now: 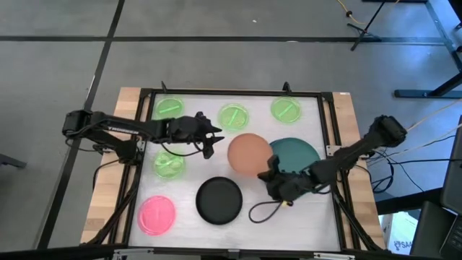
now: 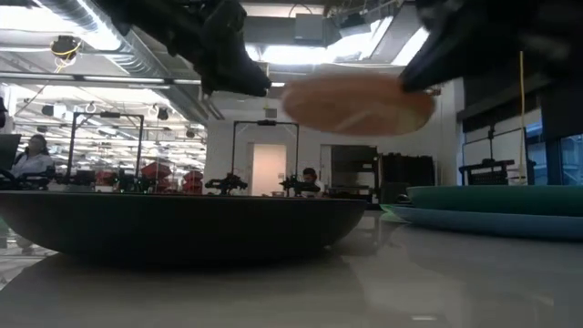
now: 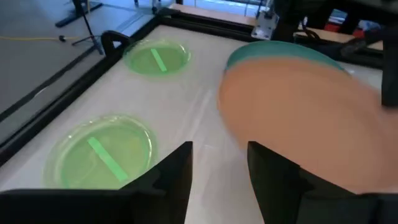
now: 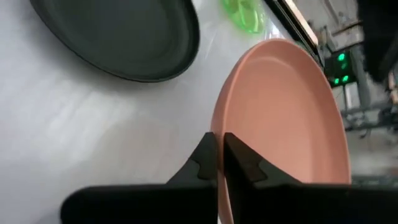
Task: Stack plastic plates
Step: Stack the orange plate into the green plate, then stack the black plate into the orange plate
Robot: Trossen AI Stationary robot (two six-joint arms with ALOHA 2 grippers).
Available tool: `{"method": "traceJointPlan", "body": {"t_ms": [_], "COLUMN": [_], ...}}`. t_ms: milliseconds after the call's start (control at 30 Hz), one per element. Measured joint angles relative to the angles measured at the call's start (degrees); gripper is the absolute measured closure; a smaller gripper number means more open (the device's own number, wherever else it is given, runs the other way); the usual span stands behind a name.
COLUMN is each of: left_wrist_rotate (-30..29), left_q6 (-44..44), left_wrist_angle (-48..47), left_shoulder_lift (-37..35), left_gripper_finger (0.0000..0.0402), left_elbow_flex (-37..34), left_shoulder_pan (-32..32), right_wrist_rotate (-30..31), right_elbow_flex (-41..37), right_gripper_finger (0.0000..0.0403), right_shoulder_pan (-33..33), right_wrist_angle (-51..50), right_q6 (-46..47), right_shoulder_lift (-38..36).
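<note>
Black plate [image 2: 173, 223] fills the low view's foreground, resting on the white table [image 1: 238, 217] with nothing in it. Behind it, the tan-orange plate [image 1: 247, 153] hangs in the air, its edge pinched between the closed fingers of the right gripper [image 4: 219, 163]. Beside it the teal plate [image 1: 299, 153] sits on a slate-blue plate [image 2: 474, 222], both otherwise bare. Spread apart over bare table, the left gripper [image 3: 219, 177] hovers near four small lime-green plates [image 1: 233, 116]. One pink plate [image 1: 157, 214] lies at the near left corner.
</note>
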Motion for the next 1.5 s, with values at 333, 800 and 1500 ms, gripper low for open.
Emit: {"method": "traceJointPlan", "body": {"t_ms": [333, 800, 1500], "left_wrist_rotate": [2.65, 7.94, 7.31], "left_q6": [1.44, 1.39, -10.06], "left_wrist_angle": [0.37, 0.17, -3.15], "left_shoulder_lift": [0.00, 5.57, 9.84], "left_gripper_finger": [0.0268, 0.0284, 0.0305], "left_elbow_flex": [0.00, -0.07, -0.08], "left_shoulder_pan": [-1.28, -5.34, -16.08], "right_wrist_rotate": [-5.78, -15.72, -11.21], "right_elbow_flex": [1.07, -5.71, -6.73], "right_gripper_finger": [0.0401, 0.0398, 0.0223], "right_shoulder_pan": [8.21, 14.60, 14.60], "right_wrist_angle": [-24.90, -30.60, -30.45], "right_q6": [29.09, 52.68, 59.06], "right_shoulder_lift": [-10.45, -10.93, -10.90]}}
